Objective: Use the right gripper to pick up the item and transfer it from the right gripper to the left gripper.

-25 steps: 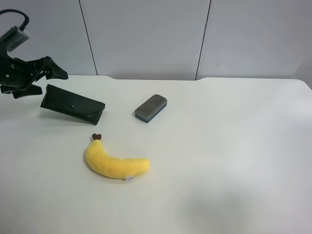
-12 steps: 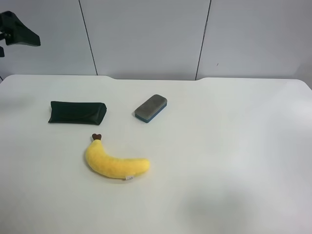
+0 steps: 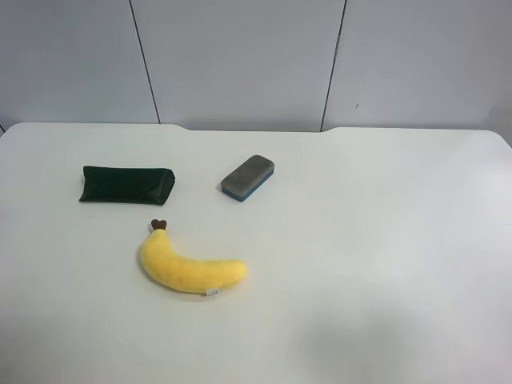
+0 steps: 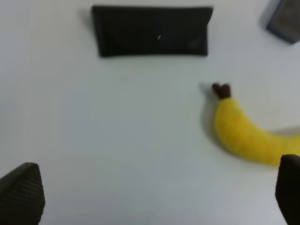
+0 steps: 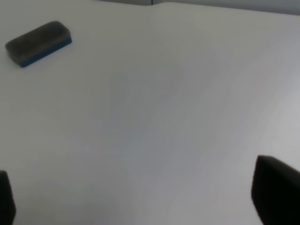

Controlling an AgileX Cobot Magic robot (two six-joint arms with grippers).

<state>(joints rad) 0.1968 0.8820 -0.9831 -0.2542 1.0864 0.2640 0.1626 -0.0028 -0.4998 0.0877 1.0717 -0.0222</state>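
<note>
Exterior high view showed, nearest on the white tabletop (image 3: 376, 264), a yellow plush banana with a brown stem (image 3: 189, 265). Farther back lay the flat, oblong, blackish-green leather-like case (image 3: 126, 185) at the left, and to its right, apart from it, a small grey block with a blue base (image 3: 247, 177).

A second earlier the case had been propped up on one edge beside a black arm at the left; half a second later it lay flat and the arm had lifted toward the upper corner; at this moment no arm showed in that view at all. That looked like a release and a withdrawal, so the case probably rested free, with no hold on it.

From the left wrist, the left tool (image 4: 154, 197) was spread wide and empty, the case lying far beyond it. The right tool (image 5: 140, 197) was likewise parted and empty, seeing only the grey block.
</note>
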